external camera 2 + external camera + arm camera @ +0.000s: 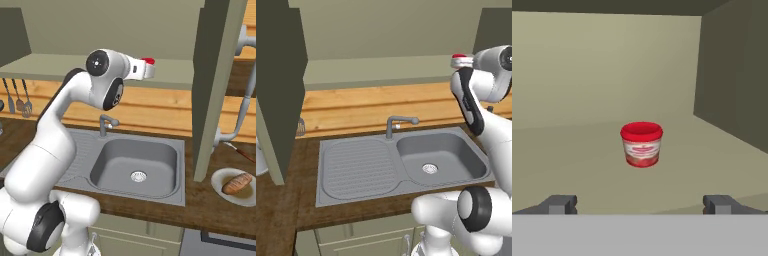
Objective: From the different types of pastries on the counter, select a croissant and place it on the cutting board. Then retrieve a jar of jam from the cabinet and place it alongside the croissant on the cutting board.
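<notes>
The jar of jam (641, 145), small, squat and red with a pale label band, stands upright on the pale olive shelf (587, 165) inside the cabinet (381, 70). My gripper (642, 204) is open and level with the shelf. It is a short way in front of the jar, which is centred between the fingertips (559, 204) and untouched. In the base views my arm reaches up to the open cabinet above the sink. The cutting board is out of view.
An open cabinet door (215, 75) hangs on the right, another (276, 80) on the left. Below lie the grey sink (406, 160) with its faucet (106, 122) and the dark counter (210, 205). A white plate (220, 186) holds a brown pastry (237, 183).
</notes>
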